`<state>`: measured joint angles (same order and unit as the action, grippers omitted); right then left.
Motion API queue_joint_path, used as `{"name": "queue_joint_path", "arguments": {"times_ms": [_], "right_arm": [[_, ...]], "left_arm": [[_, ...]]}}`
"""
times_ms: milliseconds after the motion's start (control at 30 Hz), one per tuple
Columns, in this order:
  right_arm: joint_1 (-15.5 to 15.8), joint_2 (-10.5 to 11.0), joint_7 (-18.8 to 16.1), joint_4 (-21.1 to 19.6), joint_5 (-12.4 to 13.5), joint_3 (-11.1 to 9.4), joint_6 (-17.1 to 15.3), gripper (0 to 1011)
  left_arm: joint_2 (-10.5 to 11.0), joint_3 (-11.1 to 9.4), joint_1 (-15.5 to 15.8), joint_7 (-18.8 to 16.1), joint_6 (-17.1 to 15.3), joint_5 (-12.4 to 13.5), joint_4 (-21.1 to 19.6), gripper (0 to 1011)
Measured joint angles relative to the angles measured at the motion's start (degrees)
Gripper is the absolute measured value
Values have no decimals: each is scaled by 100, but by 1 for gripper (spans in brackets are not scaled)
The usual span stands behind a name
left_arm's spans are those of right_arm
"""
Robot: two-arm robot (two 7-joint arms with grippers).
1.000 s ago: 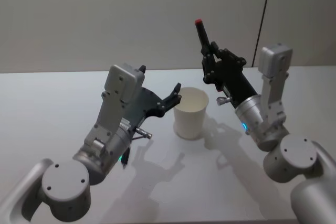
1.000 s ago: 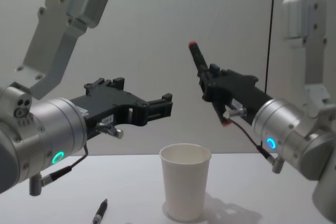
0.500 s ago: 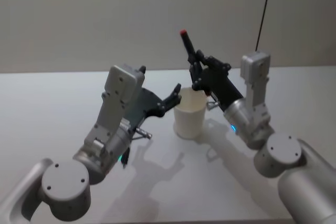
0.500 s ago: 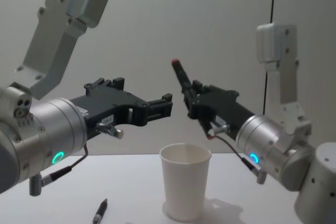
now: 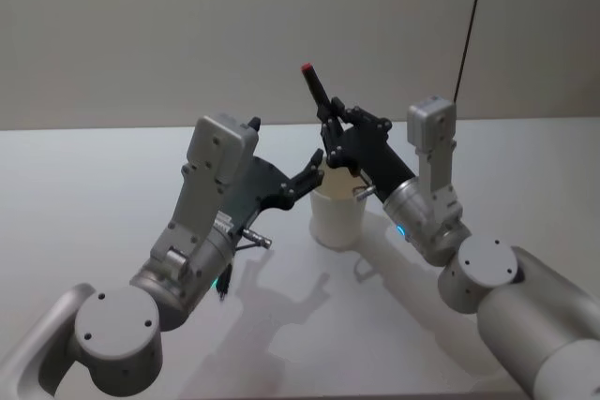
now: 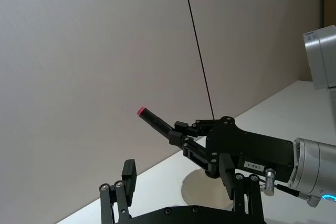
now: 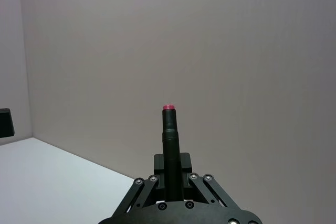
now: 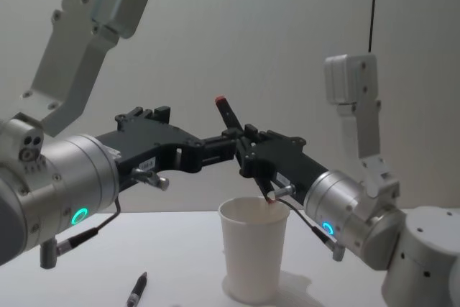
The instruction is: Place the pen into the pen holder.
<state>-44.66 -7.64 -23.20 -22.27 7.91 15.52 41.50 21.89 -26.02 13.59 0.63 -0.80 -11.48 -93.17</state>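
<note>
Your right gripper (image 5: 330, 128) has swung to frame centre above the pen holder (image 5: 337, 217), clenched on the pen (image 5: 315, 91), left gripper (image 5: 307, 178) released beside the rim.

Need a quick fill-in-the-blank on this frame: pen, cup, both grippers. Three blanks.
1. The right gripper is shut on a black pen whose upper end is ____.
2. That pen is held tilted over the pen holder, a white paper ____.
3. The left gripper hovers open beside the holder's rim; a second pen lies on the ____.
Missing: red; cup; table.
</note>
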Motion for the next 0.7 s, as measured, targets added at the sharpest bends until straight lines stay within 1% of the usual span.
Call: {"name": "queue_joint_path", "arguments": {"times_ms": [67,100,200,267,300,367,433,500,533,567,600,700], "right_arm": [[-77,-24,-11,155,7,-3,69,158],[-157,-47,-21,314,13,-8,130,178],[-263,-79,-34,517,20,-18,230,243],[-386,-115,-44,758,26,-32,331,318],[-413,-123,-45,810,27,-36,352,332],[-468,-140,-50,918,33,-47,404,416],[-514,-152,-55,1006,37,-55,447,460],[-595,-175,-66,1159,42,-76,514,532],[-612,-179,-70,1190,44,-80,531,578],[-628,-182,-73,1219,45,-85,544,589],[-643,-185,-75,1248,47,-91,557,641],[-698,-199,-89,1354,53,-113,604,719]], "left_arm": [[0,0,0,0,0,0,0,1002],[0,0,0,0,0,0,0,1002],[0,0,0,0,0,0,0,1002],[0,0,0,0,0,0,0,1002],[0,0,0,0,0,0,0,1002],[0,0,0,0,0,0,0,1002],[0,0,0,0,0,0,0,1002],[0,0,0,0,0,0,0,1002],[0,0,0,0,0,0,0,1002],[0,0,0,0,0,0,0,1002],[0,0,0,0,0,0,0,1002],[0,0,0,0,0,0,0,1002]]}}
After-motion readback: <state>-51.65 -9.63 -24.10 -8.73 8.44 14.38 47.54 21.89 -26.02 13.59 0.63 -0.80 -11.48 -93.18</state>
